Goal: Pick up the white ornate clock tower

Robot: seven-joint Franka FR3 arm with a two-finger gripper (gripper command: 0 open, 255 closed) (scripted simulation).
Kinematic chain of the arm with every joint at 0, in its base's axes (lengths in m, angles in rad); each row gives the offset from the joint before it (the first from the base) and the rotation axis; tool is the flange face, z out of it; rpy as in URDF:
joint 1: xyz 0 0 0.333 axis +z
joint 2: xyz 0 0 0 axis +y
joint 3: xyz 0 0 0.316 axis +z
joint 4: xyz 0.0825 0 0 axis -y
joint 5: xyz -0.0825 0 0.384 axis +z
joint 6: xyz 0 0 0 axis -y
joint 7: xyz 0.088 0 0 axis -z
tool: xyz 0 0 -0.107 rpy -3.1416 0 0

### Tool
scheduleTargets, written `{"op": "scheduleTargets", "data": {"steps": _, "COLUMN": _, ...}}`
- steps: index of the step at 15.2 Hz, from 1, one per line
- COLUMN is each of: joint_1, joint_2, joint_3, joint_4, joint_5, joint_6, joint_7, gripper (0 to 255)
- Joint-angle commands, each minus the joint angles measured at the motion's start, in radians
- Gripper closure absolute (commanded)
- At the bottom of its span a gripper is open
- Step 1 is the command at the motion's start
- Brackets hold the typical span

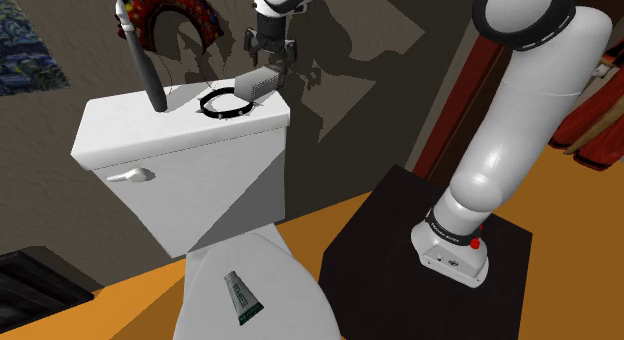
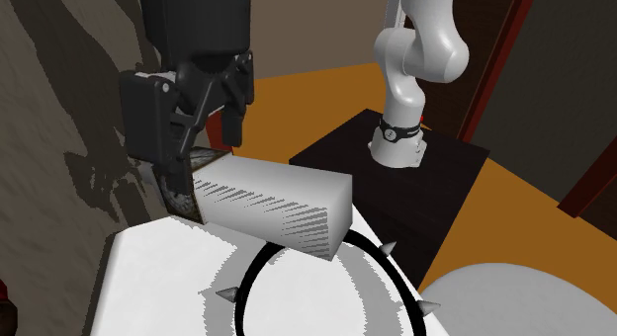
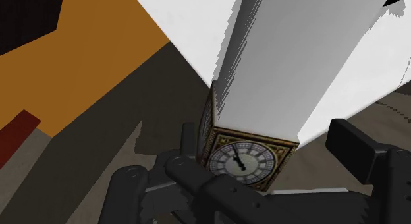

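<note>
Fingers are standing wide, straddling tower's clock end, not clasping. In the shoulder view it is lying at ring's 2 o'clock.

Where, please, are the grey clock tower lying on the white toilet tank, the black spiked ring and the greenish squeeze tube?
grey clock tower [image 2: 272, 201]: second exterior view, on its long side face.
black spiked ring [image 1: 222, 113]: shoulder view, on its near band.
greenish squeeze tube [image 1: 240, 296]: shoulder view, on its middle.

Grey-white clock tower, gold-trimmed dial; orange floor.
</note>
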Motion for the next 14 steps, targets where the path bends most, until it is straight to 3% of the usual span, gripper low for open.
{"op": "scheduleTargets", "data": {"steps": 1, "joint_1": 0.000, "joint_2": 0.005, "joint_3": -0.001, "joint_4": -0.019, "joint_5": -0.002, "joint_6": 0.024, "joint_7": 0.008, "gripper": 0}}
{"op": "scheduleTargets", "data": {"steps": 7, "joint_1": 0.000, "joint_2": 0.010, "joint_3": -0.002, "joint_4": -0.060, "joint_5": -0.006, "joint_6": 0.070, "joint_7": 0.012, "gripper": 0}}
{"op": "scheduleTargets", "data": {"steps": 8, "joint_1": 0.000, "joint_2": 0.010, "joint_3": -0.002, "joint_4": -0.060, "joint_5": -0.006, "joint_6": 0.070, "joint_7": 0.012, "gripper": 255}}
{"op": "scheduleTargets", "data": {"steps": 14, "joint_1": 0.000, "joint_2": 0.011, "joint_3": -0.002, "joint_4": -0.058, "joint_5": -0.006, "joint_6": 0.069, "joint_7": 0.011, "gripper": 255}}
